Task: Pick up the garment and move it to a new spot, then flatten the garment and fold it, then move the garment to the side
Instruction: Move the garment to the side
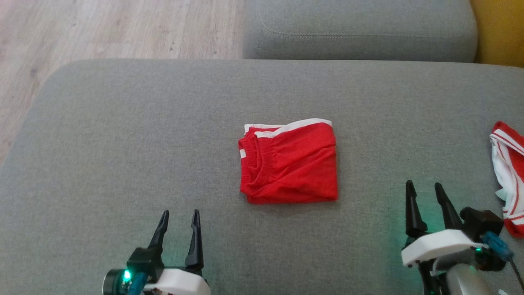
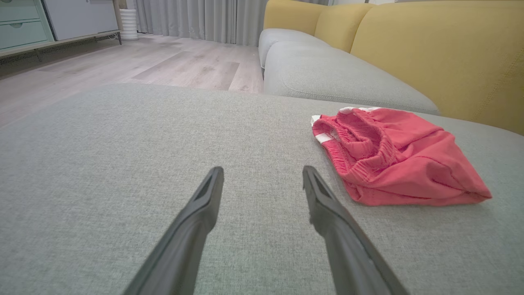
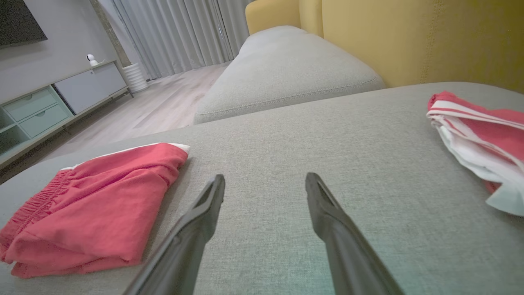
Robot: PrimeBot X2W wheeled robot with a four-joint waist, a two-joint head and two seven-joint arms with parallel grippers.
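On the big grey cloth sofa cushion [image 1: 123, 135] lies the folded red cloth garment with white trim [image 1: 288, 162] [image 2: 393, 159] — right in the middle, flat and neat, with its stretchy waistband on the left side. The left gripper [image 1: 180, 212] sits low and to the left of the garment, well apart from it. Its two dark fingers are spread wide and hold nothing. The right gripper [image 1: 423, 184] sits low and to the right, also apart from the garment, and its fingers are spread wide and empty too. Off at the right edge of the cushion lies a crumpled red and white striped cloth [image 1: 509, 176] — near the right gripper but not touching it. Behind the cushion are a pale wooden floor [image 1: 102, 28] and a second grey cushion [image 1: 360, 32].
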